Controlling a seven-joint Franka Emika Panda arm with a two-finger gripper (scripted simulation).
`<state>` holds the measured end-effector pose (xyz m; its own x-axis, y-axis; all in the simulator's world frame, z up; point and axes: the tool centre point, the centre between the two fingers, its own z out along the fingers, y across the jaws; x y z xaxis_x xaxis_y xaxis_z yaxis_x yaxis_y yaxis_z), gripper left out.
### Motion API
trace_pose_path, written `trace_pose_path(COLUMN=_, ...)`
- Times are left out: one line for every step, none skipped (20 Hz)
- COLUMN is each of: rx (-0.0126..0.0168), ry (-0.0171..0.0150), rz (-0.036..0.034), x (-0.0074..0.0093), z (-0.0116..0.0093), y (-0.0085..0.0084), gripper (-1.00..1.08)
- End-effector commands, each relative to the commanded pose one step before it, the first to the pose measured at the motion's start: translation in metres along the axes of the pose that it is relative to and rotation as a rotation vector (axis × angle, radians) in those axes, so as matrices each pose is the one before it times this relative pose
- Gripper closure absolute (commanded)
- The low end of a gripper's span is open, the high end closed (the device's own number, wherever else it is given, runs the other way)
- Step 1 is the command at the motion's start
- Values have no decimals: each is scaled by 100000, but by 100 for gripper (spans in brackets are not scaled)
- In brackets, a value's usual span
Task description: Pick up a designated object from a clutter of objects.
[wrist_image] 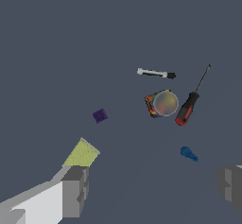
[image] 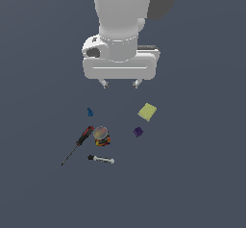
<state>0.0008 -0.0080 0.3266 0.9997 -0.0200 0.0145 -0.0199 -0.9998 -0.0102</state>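
Observation:
The designated object, a tiny bright blue chunky piece [image: 90,112] [wrist_image: 189,154], lies on the dark floor toward the exterior view's left. My gripper [image: 120,83] [wrist_image: 153,185] hangs open above the clutter with nothing between its fingers, a little behind and to the right of the blue piece in the exterior view. Around it lie a red-handled screwdriver [image: 79,142] [wrist_image: 190,104], a multicoloured round can [image: 101,136] [wrist_image: 161,103], a black-and-white bolt-like stick [image: 101,159] [wrist_image: 155,73], a yellow-green square [image: 147,111] [wrist_image: 82,153] and a dark purple lump [image: 138,132] [wrist_image: 99,116].
The arm's white wrist body [image: 122,54] looms over the back of the scene. In the wrist view, one grey finger [wrist_image: 74,190] partly overlaps the yellow-green square's corner.

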Motion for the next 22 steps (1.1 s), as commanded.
trace_pose_path(rx=0, ry=0, rz=0, x=0, z=0, y=1, gripper=-92)
trace_pose_path(rx=0, ry=0, rz=0, x=11, z=13, y=43, gripper=-92)
trace_pose_path(rx=-34, ry=118, rz=-181, x=-8, z=-26, y=15, gripper=-92)
trace_pose_path(rx=-39, ry=139, rz=-214, x=4, z=-14, y=75, gripper=-92)
trace_pose_path(rx=-56, ry=193, rz=-297, x=6, z=-20, y=103, gripper=-92)
trace_pose_path(rx=-74, ry=248, rz=-384, x=6, z=-28, y=129, gripper=-92)
trace_pose_path(rx=-92, ry=296, rz=-463, x=6, z=-37, y=149, gripper=-92)
trace_pose_path(rx=-85, ry=262, rz=-415, x=5, z=-35, y=134, gripper=-92)
trace_pose_path(rx=-70, ry=206, rz=-332, x=3, z=-32, y=100, gripper=-92)
trace_pose_path(rx=-51, ry=146, rz=-239, x=2, z=-25, y=71, gripper=-92)
trace_pose_path(rx=-34, ry=91, rz=-155, x=1, z=-21, y=37, gripper=-92)
trace_pose_path(rx=-13, ry=32, rz=-60, x=1, z=-12, y=9, gripper=-92)
trace_pose_path(rx=13, ry=-37, rz=57, x=2, z=7, y=-7, gripper=-92)
trace_pose_path(rx=23, ry=-53, rz=105, x=-3, z=24, y=-22, gripper=-92)
trace_pose_path(rx=20, ry=-23, rz=93, x=-2, z=56, y=28, gripper=-92)
trace_pose_path(rx=25, ry=-8, rz=117, x=-4, z=101, y=69, gripper=-92)
trace_pose_path(rx=43, ry=-9, rz=203, x=-7, z=156, y=125, gripper=-92)
trace_pose_path(rx=54, ry=-17, rz=261, x=-10, z=214, y=152, gripper=-92)
trace_pose_path(rx=71, ry=-28, rz=351, x=-15, z=272, y=195, gripper=-92)
trace_pose_path(rx=85, ry=-37, rz=432, x=-20, z=330, y=234, gripper=-92)
trace_pose_path(rx=98, ry=-45, rz=510, x=-27, z=385, y=273, gripper=-92)
trace_pose_path(rx=108, ry=-52, rz=586, x=-34, z=436, y=312, gripper=-92)
